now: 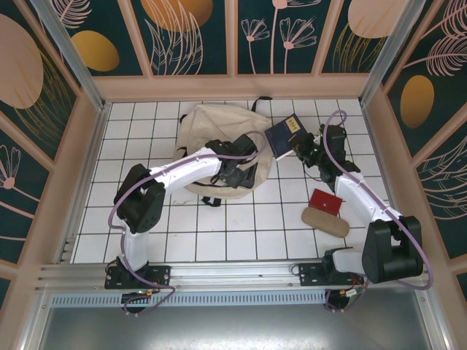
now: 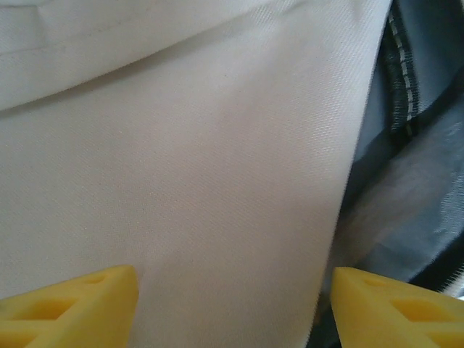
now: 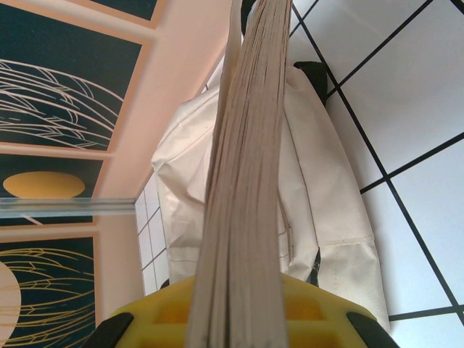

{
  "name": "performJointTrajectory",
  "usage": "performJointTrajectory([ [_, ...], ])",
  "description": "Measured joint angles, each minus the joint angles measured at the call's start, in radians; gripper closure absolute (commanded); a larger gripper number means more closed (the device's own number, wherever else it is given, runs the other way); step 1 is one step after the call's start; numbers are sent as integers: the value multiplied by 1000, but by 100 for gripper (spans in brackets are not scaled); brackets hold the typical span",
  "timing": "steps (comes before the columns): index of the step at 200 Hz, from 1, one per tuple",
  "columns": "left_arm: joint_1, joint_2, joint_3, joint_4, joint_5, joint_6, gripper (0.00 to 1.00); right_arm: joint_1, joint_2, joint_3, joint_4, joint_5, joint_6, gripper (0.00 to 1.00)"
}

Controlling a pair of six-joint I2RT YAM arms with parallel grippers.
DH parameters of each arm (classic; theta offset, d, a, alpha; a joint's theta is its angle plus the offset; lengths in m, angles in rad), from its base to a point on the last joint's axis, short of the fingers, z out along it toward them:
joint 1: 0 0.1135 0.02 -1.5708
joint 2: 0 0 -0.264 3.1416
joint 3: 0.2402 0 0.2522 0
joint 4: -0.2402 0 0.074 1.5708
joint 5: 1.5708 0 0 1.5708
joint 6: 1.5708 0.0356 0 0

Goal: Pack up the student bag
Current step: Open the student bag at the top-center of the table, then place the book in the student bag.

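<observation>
The student bag, a cream fabric backpack, lies at the back middle of the tiled table. My left gripper is down at the bag's near, dark-lined mouth. In the left wrist view its yellow fingertips stand wide apart, with the bag's cream cloth spanning the gap and dark lining to the right. My right gripper is shut on the edge of a navy book, held tilted just right of the bag. The right wrist view shows the book's page edges rising from the gripper, with the bag behind.
A flat red item and a tan oblong pouch lie on the tiles at the right, beside my right arm. Wooden walls with dark panels close in the table on three sides.
</observation>
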Motion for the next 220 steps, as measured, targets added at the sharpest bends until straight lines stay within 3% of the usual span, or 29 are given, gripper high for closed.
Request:
performJointTrajectory([
  [44,0,21,2,11,-71,6,91,-5,0,0,-11,0,-1,100],
  [62,1,27,26,18,-101,-4,100,-13,-7,-3,-23,0,-3,100],
  [116,23,43,342,71,-146,-63,100,-28,-92,-27,-76,-17,-51,100],
  [166,39,222,777,94,-229,-130,100,-18,-175,-103,-74,-124,-79,100],
  [220,42,306,857,96,-200,-126,100,108,-277,-211,-9,-224,-58,100],
])
